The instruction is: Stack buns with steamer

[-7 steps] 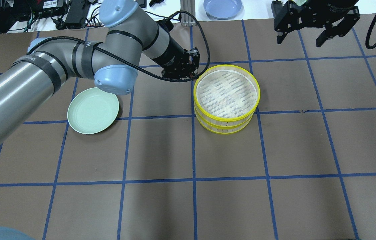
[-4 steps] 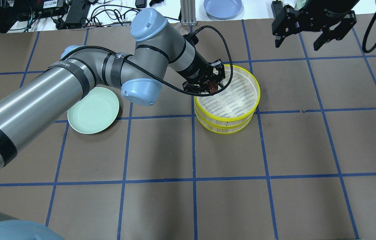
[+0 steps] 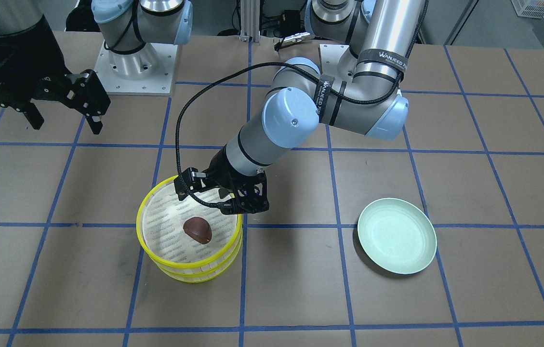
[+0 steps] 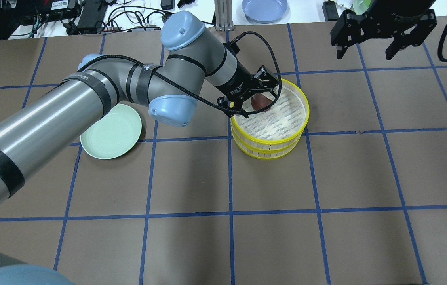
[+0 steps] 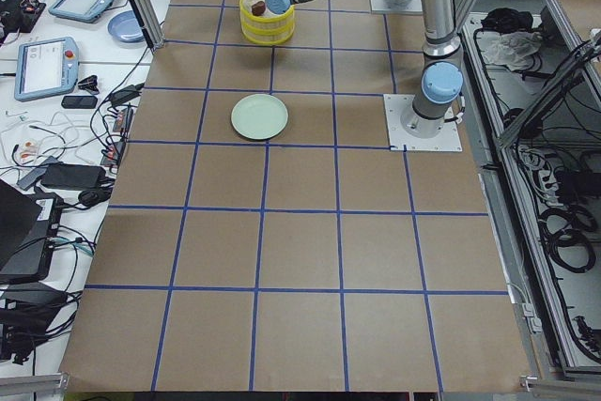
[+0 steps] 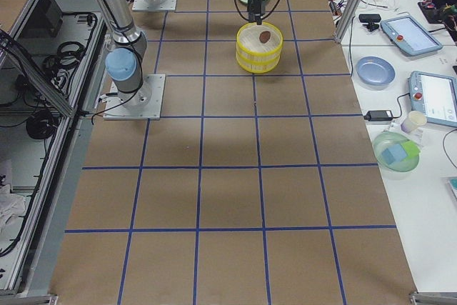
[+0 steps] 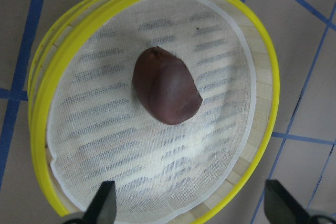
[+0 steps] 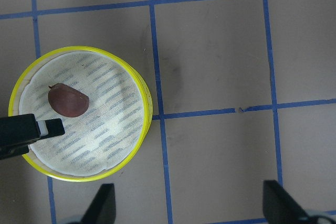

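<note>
The steamer (image 4: 269, 152) is two yellow-rimmed tiers stacked at mid-table, also in the front view (image 3: 190, 272). The dark brown bun (image 4: 261, 102) lies on the top tier's white cloth, clear in the front view (image 3: 197, 230), the left wrist view (image 7: 165, 85) and the right wrist view (image 8: 67, 100). My left gripper (image 4: 253, 97) is open and empty just above the bun; its fingertips (image 7: 105, 205) stand wide apart. My right gripper (image 4: 366, 51) is open and empty, high at the far right. The cream-white bun is out of view.
A pale green plate (image 4: 110, 130) lies empty on the table under my left arm's elbow, also in the front view (image 3: 397, 236). A blue plate (image 4: 265, 8) sits beyond the far table edge among cables. Blue tape lines grid the brown table.
My left gripper swung from beside the steamer to over its top tier with the brown bun, then opened; the bun now lies on the cloth. My right gripper shifted slightly right.
</note>
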Motion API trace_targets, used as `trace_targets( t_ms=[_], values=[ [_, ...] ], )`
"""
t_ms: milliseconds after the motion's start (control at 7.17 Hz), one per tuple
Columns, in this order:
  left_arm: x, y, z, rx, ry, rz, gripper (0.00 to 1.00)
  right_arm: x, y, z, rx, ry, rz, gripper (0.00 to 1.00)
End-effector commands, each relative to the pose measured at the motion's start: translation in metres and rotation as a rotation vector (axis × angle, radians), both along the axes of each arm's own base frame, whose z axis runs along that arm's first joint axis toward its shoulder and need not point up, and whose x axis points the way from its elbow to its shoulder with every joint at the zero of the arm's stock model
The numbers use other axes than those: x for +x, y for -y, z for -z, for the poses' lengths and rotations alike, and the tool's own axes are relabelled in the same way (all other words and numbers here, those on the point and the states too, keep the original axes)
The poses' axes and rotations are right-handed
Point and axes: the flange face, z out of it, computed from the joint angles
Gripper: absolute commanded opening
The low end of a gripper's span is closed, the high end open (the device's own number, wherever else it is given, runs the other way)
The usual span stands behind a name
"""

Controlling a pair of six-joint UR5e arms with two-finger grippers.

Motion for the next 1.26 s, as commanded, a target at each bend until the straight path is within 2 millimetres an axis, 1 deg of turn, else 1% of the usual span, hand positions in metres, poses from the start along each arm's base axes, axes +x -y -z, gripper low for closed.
trace_targets(
  t_ms=[0, 140, 279, 419, 558, 698, 837, 977, 1116],
  values=[
    [0.043, 0.016, -0.025, -0.093, 0.132, -0.014, 0.99, 0.001, -0.001, 0.000, 0.002, -0.002, 0.008, 1.00],
    [0.077, 0.020, -0.036, -0.104, 0.209, 0.083, 1.00, 0.005, -0.002, 0.001, 0.005, 0.001, 0.019, 1.00],
    [0.125, 0.025, -0.055, -0.110, 0.336, 0.162, 1.00, 0.013, -0.002, 0.002, 0.000, 0.002, 0.017, 1.00],
    [0.158, 0.031, -0.079, -0.132, 0.373, 0.184, 1.00, 0.013, -0.001, 0.003, 0.000, 0.004, 0.025, 1.00],
    [0.197, 0.030, -0.093, -0.120, 0.394, 0.199, 1.00, 0.013, -0.001, 0.003, 0.002, 0.004, 0.025, 1.00],
    [0.234, 0.028, -0.103, -0.121, 0.459, 0.241, 1.00, 0.013, -0.003, 0.006, 0.008, 0.004, 0.025, 1.00],
    [0.262, 0.025, -0.113, -0.125, 0.526, 0.275, 1.00, 0.012, -0.004, 0.007, 0.009, -0.009, 0.025, 1.00],
    [0.281, 0.018, -0.123, -0.107, 0.561, 0.278, 1.00, 0.012, -0.004, 0.008, 0.013, -0.004, 0.017, 1.00],
    [0.292, 0.009, -0.134, -0.096, 0.564, 0.287, 1.00, 0.013, -0.004, 0.009, 0.014, -0.002, 0.019, 1.00]
  ],
)
